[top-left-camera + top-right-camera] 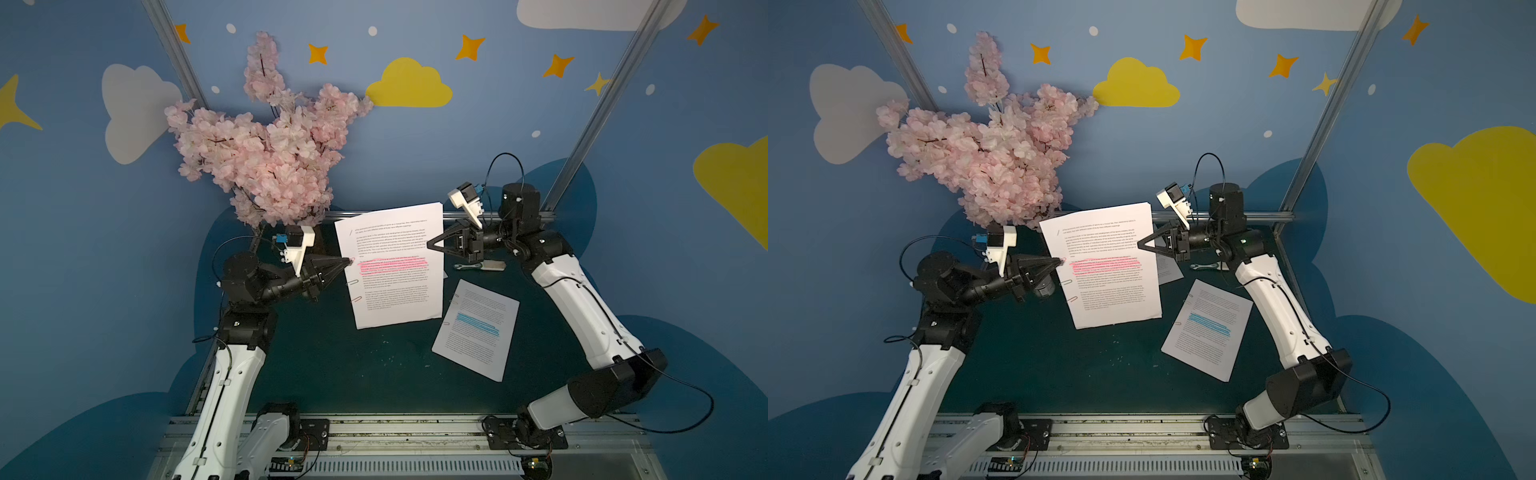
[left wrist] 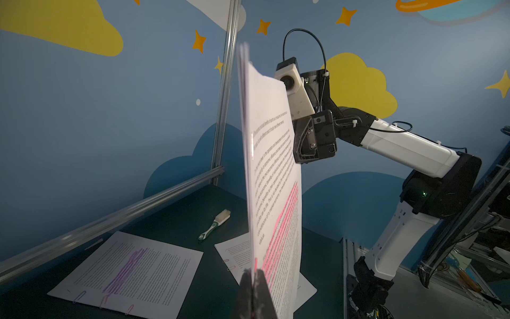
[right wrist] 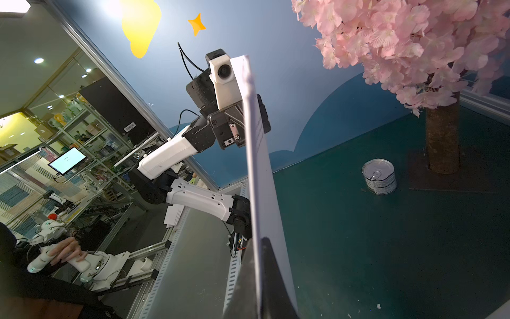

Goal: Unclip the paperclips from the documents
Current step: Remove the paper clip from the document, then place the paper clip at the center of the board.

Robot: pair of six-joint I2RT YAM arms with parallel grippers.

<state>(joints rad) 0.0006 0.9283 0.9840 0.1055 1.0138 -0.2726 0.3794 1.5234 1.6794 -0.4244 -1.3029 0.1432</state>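
Green tabletop (image 1: 332, 374), document (image 1: 395, 266) aloft, side edges clamped

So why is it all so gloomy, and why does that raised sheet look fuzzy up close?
In both top views the light is dim and the print on the pink-highlighted document is too small to read. In the left wrist view its near edge and the left gripper are out of focus. In the right wrist view a ceiling light glares and the sheet's edge blurs too.
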